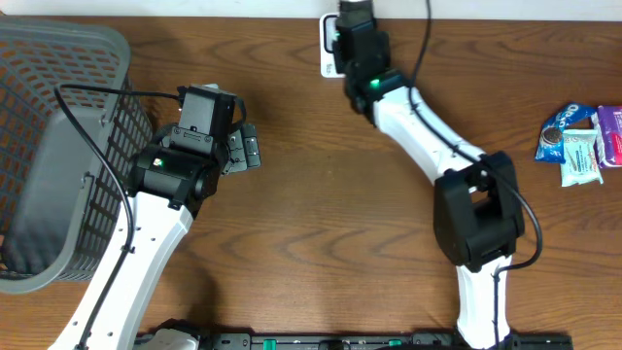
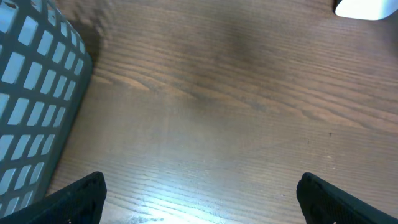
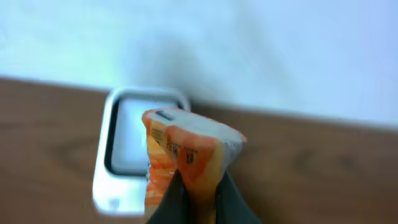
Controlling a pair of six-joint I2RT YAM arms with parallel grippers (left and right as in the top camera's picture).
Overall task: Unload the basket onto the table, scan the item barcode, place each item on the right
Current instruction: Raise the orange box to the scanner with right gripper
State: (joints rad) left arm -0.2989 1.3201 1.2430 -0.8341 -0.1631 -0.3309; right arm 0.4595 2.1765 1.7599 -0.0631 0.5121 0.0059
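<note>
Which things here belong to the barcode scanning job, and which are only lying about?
In the job:
orange-and-white plastic snack packet
white box-shaped scanner

Lying about:
grey plastic mesh basket
small pile of blue, white and purple packets

In the right wrist view the orange packet (image 3: 186, 149) is blurred and its print unreadable. Its lower end and the right tool (image 3: 198, 199) run off the bottom edge, and it hides part of the white scanner (image 3: 124, 143). Overhead, the arm hides packet, tool and most of the scanner. The basket (image 1: 117, 126) is cut by the left edge.
</note>
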